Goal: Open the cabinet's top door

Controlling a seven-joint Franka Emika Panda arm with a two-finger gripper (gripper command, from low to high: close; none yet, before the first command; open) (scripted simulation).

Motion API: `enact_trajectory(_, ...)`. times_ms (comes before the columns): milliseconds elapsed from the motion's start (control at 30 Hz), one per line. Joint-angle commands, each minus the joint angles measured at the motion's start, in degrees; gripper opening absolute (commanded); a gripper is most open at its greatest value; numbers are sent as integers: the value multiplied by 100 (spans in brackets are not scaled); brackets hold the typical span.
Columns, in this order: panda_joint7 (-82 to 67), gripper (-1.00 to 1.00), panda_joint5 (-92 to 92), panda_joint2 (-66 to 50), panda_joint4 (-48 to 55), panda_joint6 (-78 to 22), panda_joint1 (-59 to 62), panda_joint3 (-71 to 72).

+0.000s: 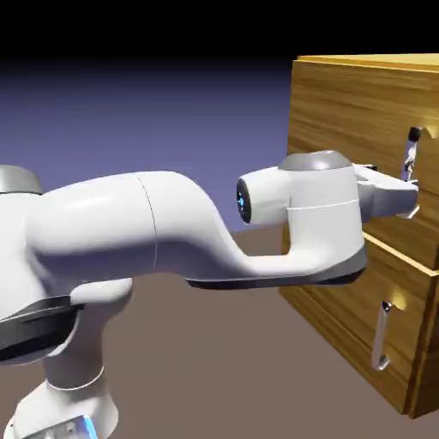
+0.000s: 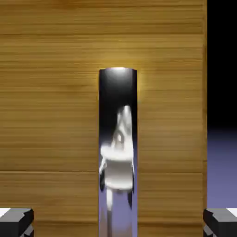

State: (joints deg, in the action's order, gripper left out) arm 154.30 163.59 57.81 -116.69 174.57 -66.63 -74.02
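Observation:
The golden-brown wood cabinet (image 1: 343, 103) stands at the exterior view's right. Its top door (image 1: 351, 129) carries a vertical silver bar handle (image 1: 412, 153) near its right edge. My gripper (image 1: 410, 195) is level with the lower part of that handle, right at the door face. In the hand view the handle (image 2: 118, 139) runs straight up the middle over the top door (image 2: 51, 92). The two grey fingertips (image 2: 16, 221) sit far apart on either side of the bar without touching it. The gripper (image 2: 118, 223) is open.
Below the top door is the lower door (image 1: 334, 309) with its own slim metal handle (image 1: 382, 336). The white arm (image 1: 171, 231) stretches across from the lower left. To the door's right in the hand view is dark and blue-violet backdrop (image 2: 222, 162).

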Motion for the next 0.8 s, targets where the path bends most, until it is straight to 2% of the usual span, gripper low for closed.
enact_trajectory(0,-7,0,3,-38,168,-18,-215,-114)
enact_trajectory(67,-20,0,8,-107,470,-49,-600,-320)
enact_trajectory(100,-20,-100,8,-107,470,-49,-600,-320)
enact_trajectory(767,-129,-100,-1707,46,-3043,-2107,3346,2514)
